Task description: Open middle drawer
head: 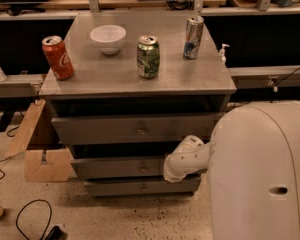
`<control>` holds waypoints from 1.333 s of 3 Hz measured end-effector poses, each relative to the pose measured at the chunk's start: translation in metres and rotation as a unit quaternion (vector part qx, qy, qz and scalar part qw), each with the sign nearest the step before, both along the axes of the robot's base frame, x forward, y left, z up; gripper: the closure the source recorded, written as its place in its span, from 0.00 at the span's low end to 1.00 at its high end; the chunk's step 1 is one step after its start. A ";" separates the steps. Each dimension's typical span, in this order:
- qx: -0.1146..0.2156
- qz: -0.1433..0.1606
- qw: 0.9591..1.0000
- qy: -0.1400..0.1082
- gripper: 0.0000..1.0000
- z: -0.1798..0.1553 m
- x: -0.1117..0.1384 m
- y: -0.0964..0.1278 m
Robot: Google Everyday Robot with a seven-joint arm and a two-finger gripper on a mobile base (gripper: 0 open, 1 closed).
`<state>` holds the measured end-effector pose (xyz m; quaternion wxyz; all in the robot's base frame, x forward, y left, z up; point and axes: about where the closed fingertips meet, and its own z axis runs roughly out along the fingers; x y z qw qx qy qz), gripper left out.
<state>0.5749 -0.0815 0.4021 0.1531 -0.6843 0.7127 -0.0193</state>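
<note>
Camera view | pincer (171, 175) at middle drawer (115, 167) front, right side | open or closed: cannot tell

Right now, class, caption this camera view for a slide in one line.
Gripper at the middle drawer front, right of its knob; bowl on the cabinet top.
</note>
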 end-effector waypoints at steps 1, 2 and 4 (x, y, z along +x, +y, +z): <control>0.006 -0.001 1.000 0.004 0.99 0.006 -0.011 0.002; 0.006 -0.001 1.000 0.004 1.00 0.008 -0.011 0.002; 0.006 -0.001 1.000 0.004 1.00 0.008 -0.011 0.002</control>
